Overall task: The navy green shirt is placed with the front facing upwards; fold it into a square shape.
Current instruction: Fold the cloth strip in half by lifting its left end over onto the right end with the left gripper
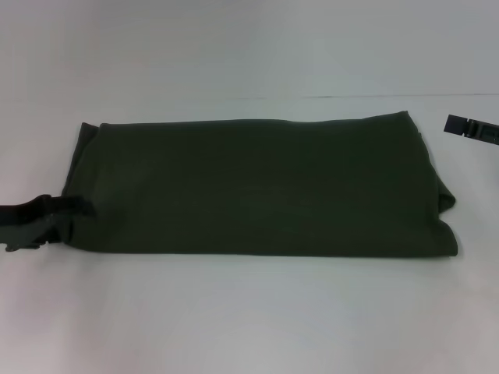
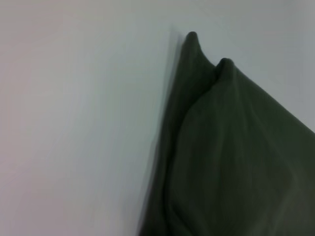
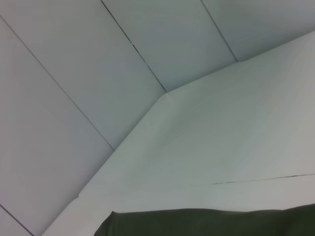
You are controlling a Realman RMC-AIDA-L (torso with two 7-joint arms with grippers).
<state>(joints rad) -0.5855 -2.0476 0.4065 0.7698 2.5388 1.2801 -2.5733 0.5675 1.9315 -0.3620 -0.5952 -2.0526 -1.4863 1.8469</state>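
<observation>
Folded navy green shirt [image 1: 265, 187] lies as a long rectangle across the white desk [image 1: 249, 319].
Left gripper [image 1: 78, 209] fingers sit open at its left edge; right gripper [image 1: 471, 128] hangs apart, finger state unclear; no lettering shows.

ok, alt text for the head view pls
A navy green shirt, folded into a wide flat rectangle, lies on a white table. The left gripper meets its near left corner; the right gripper hovers off the far right corner, apart from the cloth.
</observation>
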